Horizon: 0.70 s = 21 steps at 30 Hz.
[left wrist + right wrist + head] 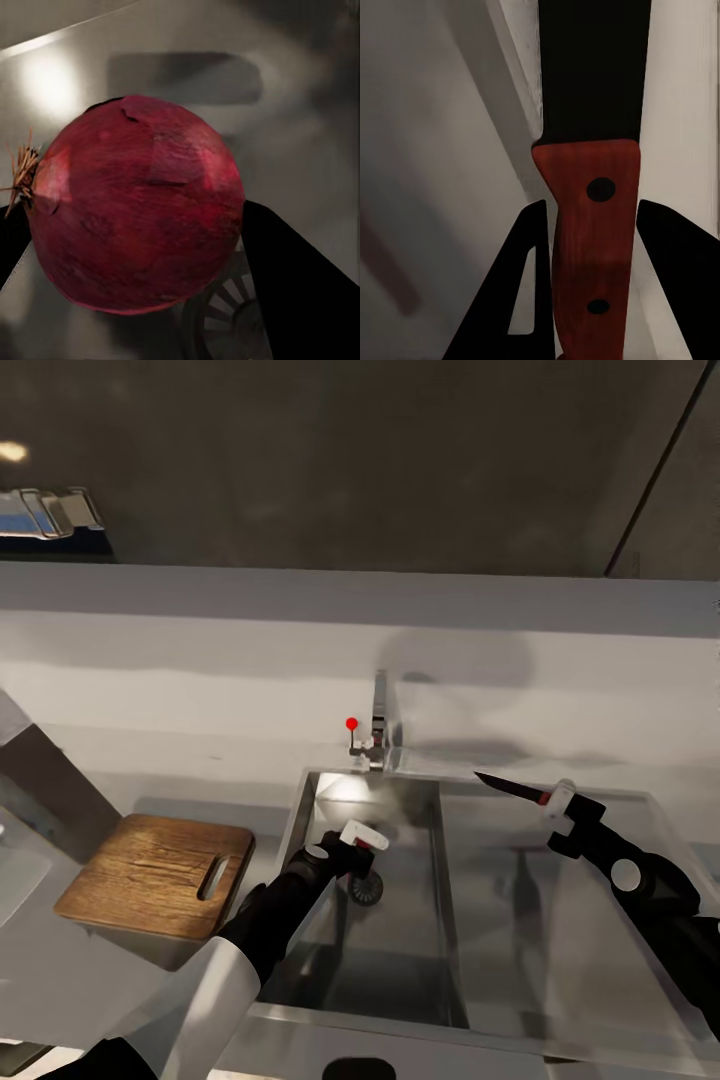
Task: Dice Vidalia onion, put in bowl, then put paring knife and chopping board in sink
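Observation:
A dark red Vidalia onion (135, 217) with a dry root tuft sits between the black fingers (300, 292) of my left gripper (352, 847), which is shut on it low inside the sink (400, 960), just above the round drain (365, 888). The onion itself is hidden in the head view. My right gripper (560, 807) is shut on the red handle of the paring knife (589, 225) above the drainboard, dark blade (508, 787) pointing left toward the tap. The chopping board (150, 875) lies on the countertop (60, 960) left of the sink. I cannot pick out the bowl.
The chrome tap (379, 725) with its red dot stands behind the basin. A flat steel drainboard (520, 920) lies right of the basin. A dark slanted panel (45, 790) and a pale, cut-off shape (15, 870) are at the left edge.

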### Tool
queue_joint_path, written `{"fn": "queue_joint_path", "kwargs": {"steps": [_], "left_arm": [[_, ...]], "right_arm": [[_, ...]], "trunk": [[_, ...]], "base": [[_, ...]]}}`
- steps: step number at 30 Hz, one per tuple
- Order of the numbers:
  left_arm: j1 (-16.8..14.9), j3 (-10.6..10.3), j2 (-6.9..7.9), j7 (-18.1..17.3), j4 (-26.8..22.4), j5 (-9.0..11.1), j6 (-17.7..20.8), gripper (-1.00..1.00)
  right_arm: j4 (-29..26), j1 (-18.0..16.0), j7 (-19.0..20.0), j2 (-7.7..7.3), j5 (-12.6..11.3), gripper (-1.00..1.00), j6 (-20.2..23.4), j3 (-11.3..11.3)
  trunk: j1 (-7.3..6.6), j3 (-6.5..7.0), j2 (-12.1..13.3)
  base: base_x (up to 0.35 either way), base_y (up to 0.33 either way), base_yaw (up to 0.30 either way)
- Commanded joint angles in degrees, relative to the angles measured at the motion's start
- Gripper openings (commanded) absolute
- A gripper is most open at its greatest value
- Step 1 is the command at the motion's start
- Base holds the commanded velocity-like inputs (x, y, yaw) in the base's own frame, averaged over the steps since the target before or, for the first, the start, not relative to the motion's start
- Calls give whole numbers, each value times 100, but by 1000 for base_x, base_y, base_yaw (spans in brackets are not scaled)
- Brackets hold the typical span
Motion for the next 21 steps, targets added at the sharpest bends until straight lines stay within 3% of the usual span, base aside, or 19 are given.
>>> {"fn": "queue_joint_path", "kwargs": {"steps": [1,14,21], "left_arm": [[-4,0,0,-20,-10,-6,28,-100],[-4,7,0,-40,-292,-2,38,-100],[-3,74,0,-47,-356,-1,43,-100]], "right_arm": [[-10,-6,27,-5,45,-100,29,11],[-10,-6,27,-5,45,-100,30,11],[-10,-6,27,-5,44,-100,29,11]], "trunk": [[4,-1,-11],[4,119,-11],[4,184,-11]], "base": [[0,0,0],[-5,0,0],[-249,88,0]]}}
